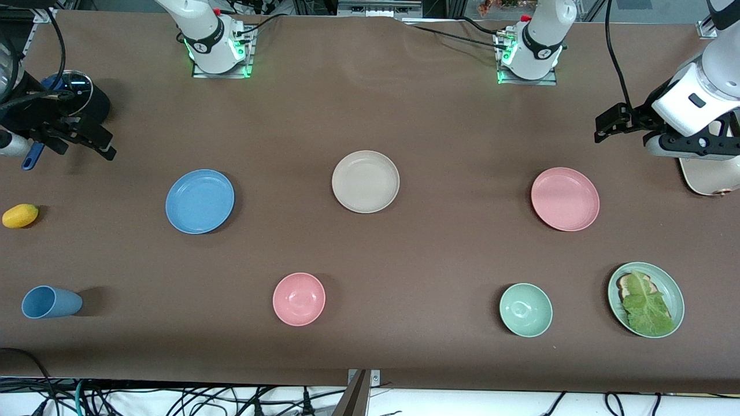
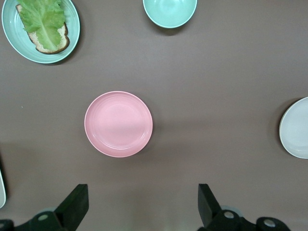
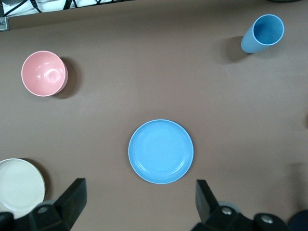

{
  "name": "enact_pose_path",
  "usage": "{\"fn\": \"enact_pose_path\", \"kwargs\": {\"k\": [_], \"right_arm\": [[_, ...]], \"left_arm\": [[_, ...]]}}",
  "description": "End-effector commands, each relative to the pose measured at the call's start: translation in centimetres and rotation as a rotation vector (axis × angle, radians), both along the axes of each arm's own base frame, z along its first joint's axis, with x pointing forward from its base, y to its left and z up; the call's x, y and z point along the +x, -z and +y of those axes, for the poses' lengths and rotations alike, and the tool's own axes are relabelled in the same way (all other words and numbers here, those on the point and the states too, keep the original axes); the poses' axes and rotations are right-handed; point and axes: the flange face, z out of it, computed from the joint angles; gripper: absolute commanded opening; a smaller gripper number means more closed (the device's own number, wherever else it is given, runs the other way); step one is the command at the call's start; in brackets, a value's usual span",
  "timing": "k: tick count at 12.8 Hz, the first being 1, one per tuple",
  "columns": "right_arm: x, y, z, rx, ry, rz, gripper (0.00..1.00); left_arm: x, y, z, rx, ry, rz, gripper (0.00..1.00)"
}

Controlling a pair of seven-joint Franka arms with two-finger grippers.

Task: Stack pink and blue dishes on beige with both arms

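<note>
Front view: you had the beige plate [image 1: 365,181] at the middle of the table, with the blue plate [image 1: 199,201] toward the right arm's end and the pink plate [image 1: 565,199] toward the left arm's end, all three well apart and lying flat on the brown table [image 1: 370,115]. Your left gripper [image 1: 607,128] hung in the air at the left arm's end, over bare table beside a cream toaster [image 1: 708,176]. Your right gripper [image 1: 81,141] hung over the right arm's end, high up beside a dark pot with a glass lid [image 1: 81,92]. Nearer the camera sat a pink bowl [image 1: 299,299], a green bowl [image 1: 525,309], a blue cup [image 1: 51,302] standing upright, a yellow mango [image 1: 20,215], and a green plate with toast and lettuce [image 1: 646,299].

Left wrist view: you saw the left gripper's fingers [image 2: 77,204] spread wide with nothing between them, and the pink plate [image 2: 118,124] lay on the table, untouched. The green bowl [image 2: 170,12] and the toast plate [image 2: 40,29] showed past it.

Right wrist view: your right gripper's fingers [image 3: 74,197] were likewise parted and empty, the blue plate [image 3: 160,151] lying untouched, with the pink bowl [image 3: 44,73], blue cup [image 3: 262,33] and beige plate [image 3: 20,187] also visible.
</note>
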Motion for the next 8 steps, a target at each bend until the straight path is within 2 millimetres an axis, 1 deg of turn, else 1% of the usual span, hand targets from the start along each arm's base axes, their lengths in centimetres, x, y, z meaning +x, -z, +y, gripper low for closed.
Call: {"fn": "enact_pose_path", "kwargs": {"k": [1, 3, 5, 8], "right_arm": [[-0.52, -0.26, 0.13, -0.002, -0.001, 0.002, 1.00], [-0.52, -0.26, 0.13, -0.002, -0.001, 0.002, 1.00], [-0.52, -0.26, 0.13, -0.002, -0.001, 0.002, 1.00], [-0.56, -0.27, 0.13, -0.003, -0.001, 0.002, 1.00]], "left_arm": [[0.33, -0.55, -0.16, -0.008, -0.004, 0.008, 1.00], [0.33, -0.55, -0.16, -0.008, -0.005, 0.008, 1.00], [0.37, -0.55, 0.34, -0.008, -0.010, 0.008, 1.00], [0.37, -0.55, 0.34, -0.009, -0.009, 0.008, 1.00]]}}
